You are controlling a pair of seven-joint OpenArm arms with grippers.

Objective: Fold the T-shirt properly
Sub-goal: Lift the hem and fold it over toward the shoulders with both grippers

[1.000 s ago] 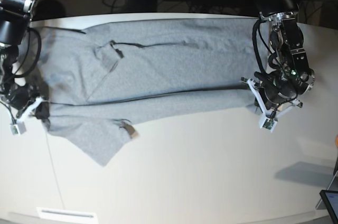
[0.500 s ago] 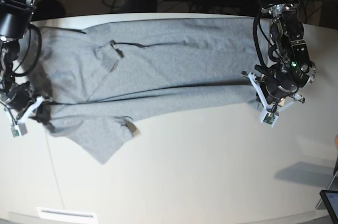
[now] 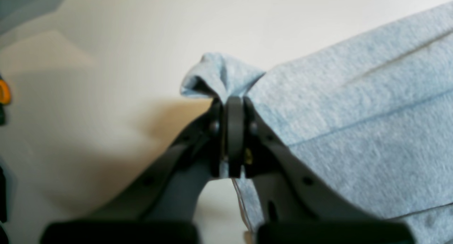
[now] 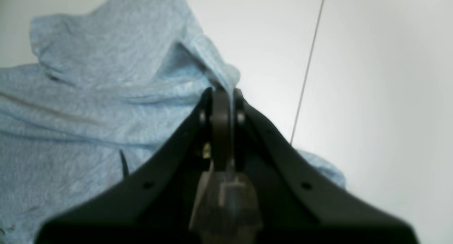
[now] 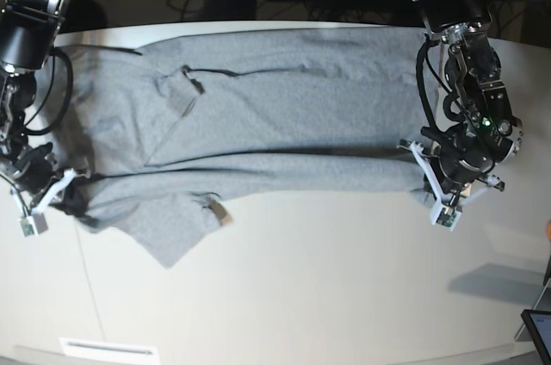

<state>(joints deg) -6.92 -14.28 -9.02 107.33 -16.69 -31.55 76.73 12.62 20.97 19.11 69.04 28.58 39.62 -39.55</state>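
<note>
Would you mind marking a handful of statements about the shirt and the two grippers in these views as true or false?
1. The left gripper is shut on a pinch of the T-shirt. True.
2. The right gripper hangs open above bare table. False: its jaws are closed on the shirt's fabric.
3. The T-shirt is already folded into a small square. False: it lies spread long across the table, between the two arms.
4. A thin dark seam line runs across the table beside the right gripper. True.
5. The shirt is bright red. False: it is grey, light blue-grey in the wrist views.
</note>
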